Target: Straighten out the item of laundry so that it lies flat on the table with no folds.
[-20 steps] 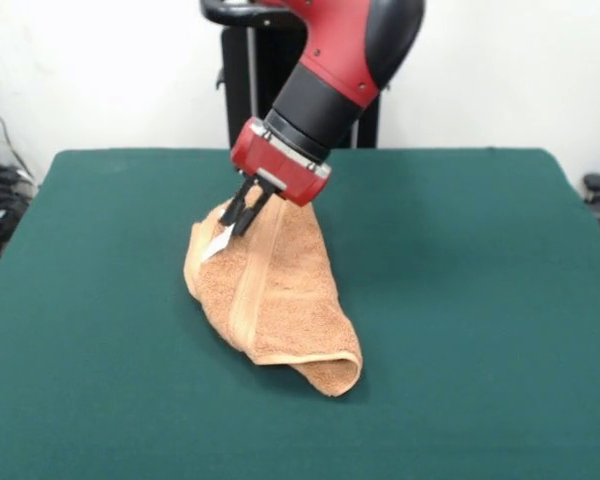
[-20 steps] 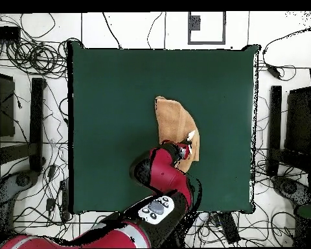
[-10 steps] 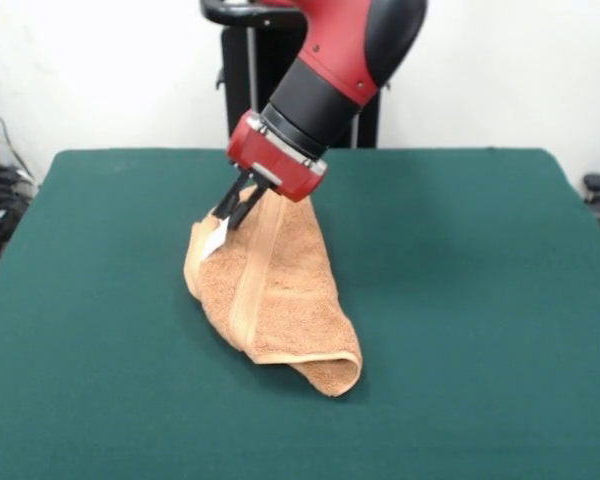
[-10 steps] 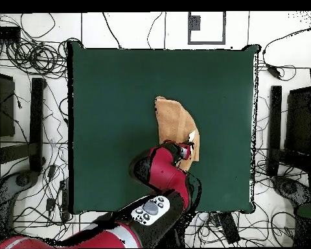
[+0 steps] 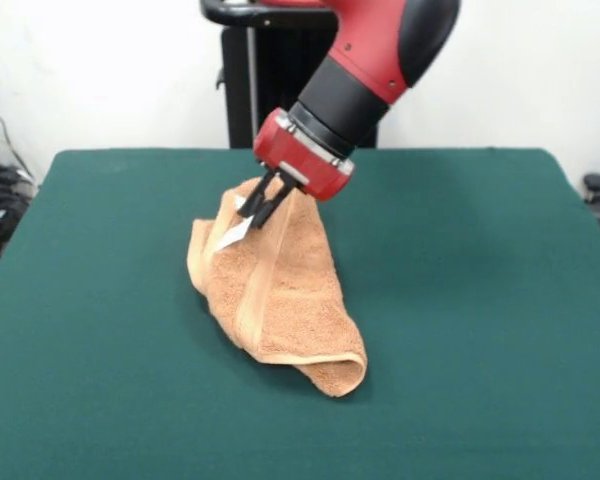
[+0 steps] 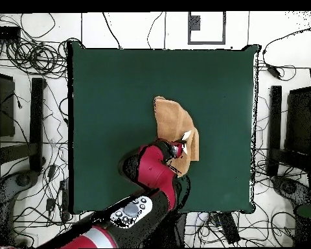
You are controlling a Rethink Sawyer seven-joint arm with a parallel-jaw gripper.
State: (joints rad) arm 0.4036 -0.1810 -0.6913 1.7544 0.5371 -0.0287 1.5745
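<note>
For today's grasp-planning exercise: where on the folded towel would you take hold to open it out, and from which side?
Probably the raised corner of the towel by the white tag, from above: the gripper pinches there already, and the folded rest hangs to the table.

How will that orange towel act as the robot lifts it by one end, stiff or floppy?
Probably floppy: the towel drapes down from the gripper in soft folds, its low end curled on the table. It looks light, since a pinch at one edge raises it. Its looped surface likely grips rather than slips, so it may drag along the felt.

Red arm (image 5: 380, 50), black wrist collar, red end effector (image 5: 265, 205) housing, slim black fingers.
</note>
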